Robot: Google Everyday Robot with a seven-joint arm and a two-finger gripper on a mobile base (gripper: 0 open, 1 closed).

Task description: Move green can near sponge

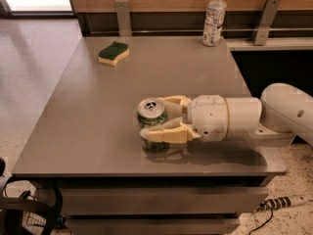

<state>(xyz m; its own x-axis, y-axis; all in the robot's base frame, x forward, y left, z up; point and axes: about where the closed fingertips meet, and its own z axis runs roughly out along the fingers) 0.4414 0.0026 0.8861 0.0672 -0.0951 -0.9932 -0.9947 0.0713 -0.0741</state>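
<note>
Both fingers (168,134) of gripper (152,117) closing around green can (151,108), table (93,111) front

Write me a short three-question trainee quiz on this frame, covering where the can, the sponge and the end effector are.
1. True or false: the green can lies tipped over right beside the sponge.
2. Where is the end effector? A) hovering over the sponge; B) at the green can, with a finger on each side of it; C) parked off the table.
3. Name the thing standing at the table's far edge.
Key: 1 false, the green can stands upright near the front edge, far from the sponge. 2 B. 3 the clear bottle with a white cap.
</note>
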